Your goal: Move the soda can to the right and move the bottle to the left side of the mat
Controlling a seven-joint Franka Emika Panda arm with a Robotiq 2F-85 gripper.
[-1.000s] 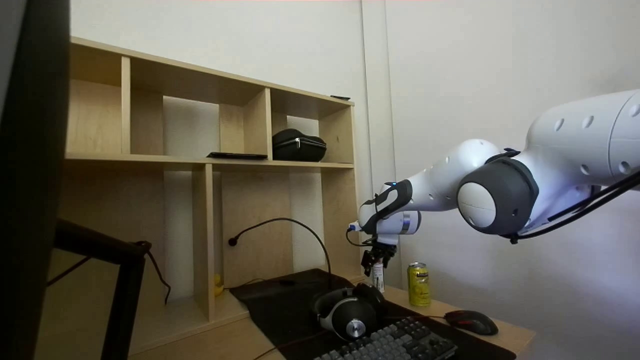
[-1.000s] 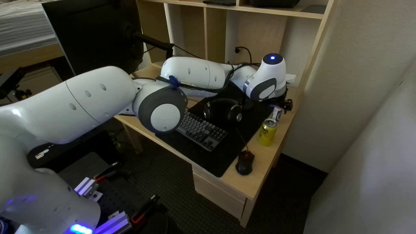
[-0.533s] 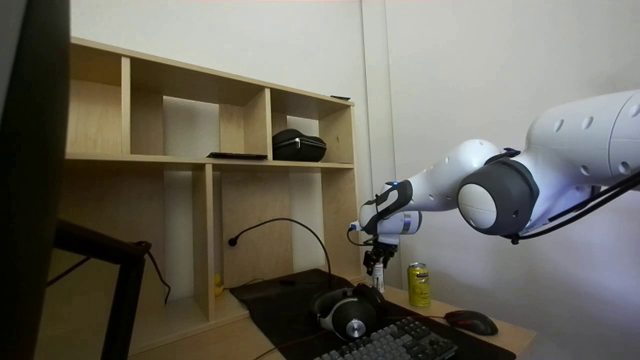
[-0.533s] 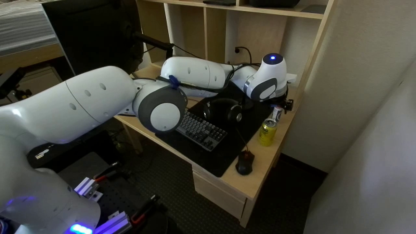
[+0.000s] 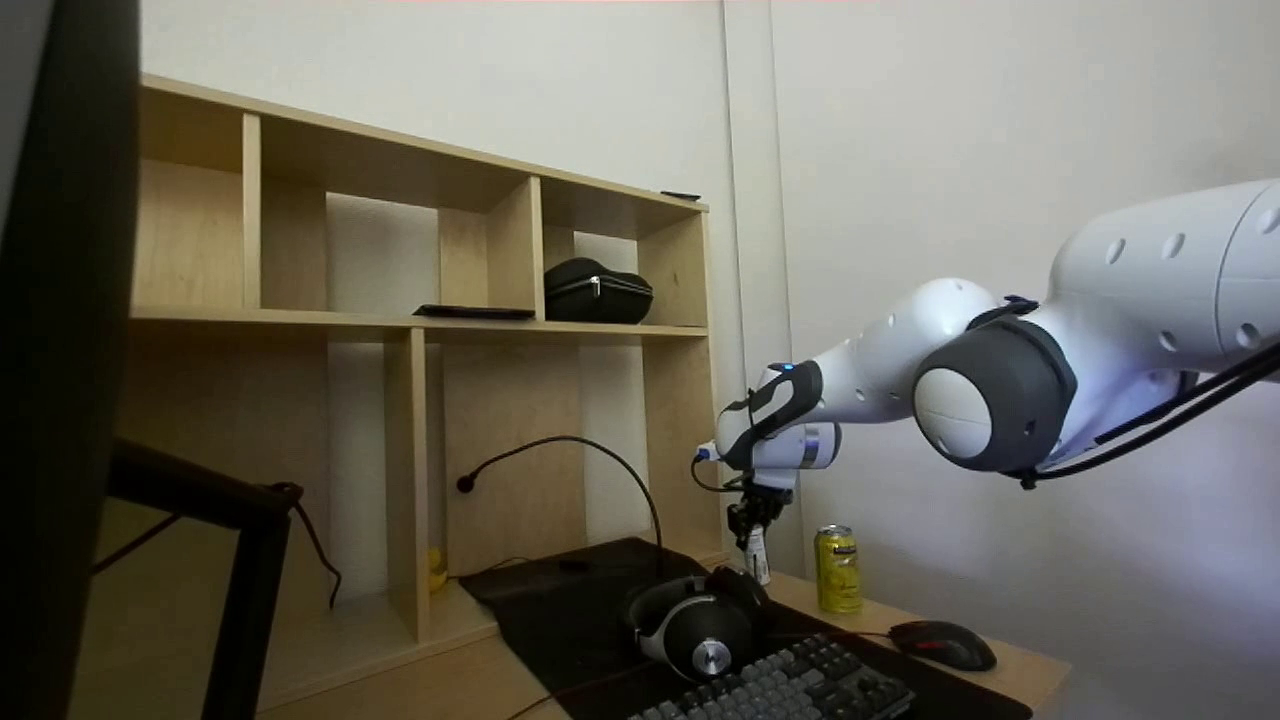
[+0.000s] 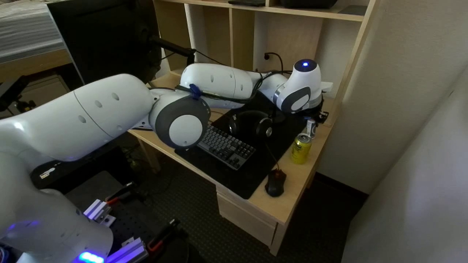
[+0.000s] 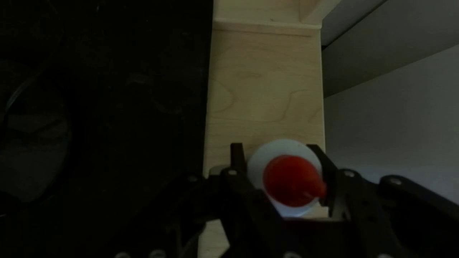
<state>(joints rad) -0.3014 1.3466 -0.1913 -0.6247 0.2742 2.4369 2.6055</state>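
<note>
In both exterior views, the black two-fingered hand (image 7: 278, 157) obscures the top of the slim whitish bottle with a red pointed cap (image 7: 287, 179). In an exterior view, the yellow-green metal drink can with a silvery top (image 6: 301, 149) also masks the lower part of the bottle. The wrist view is dark; the linkages of the hand are cut off at its lower edge. The bottle leans slightly and is located at the pale wood tabletop (image 7: 265, 89), beside the large flat black rectangular desk mat (image 6: 252, 179); firm contact at its base cannot be confirmed. The can stands upright on the tabletop, between the bottle and the black computer mouse (image 6: 275, 182). The white jointed robot arm (image 5: 870, 365) holds the hand pointing downward, its fingers (image 7: 236, 157) on opposite sides of the bottle, grasping it near the top.
</note>
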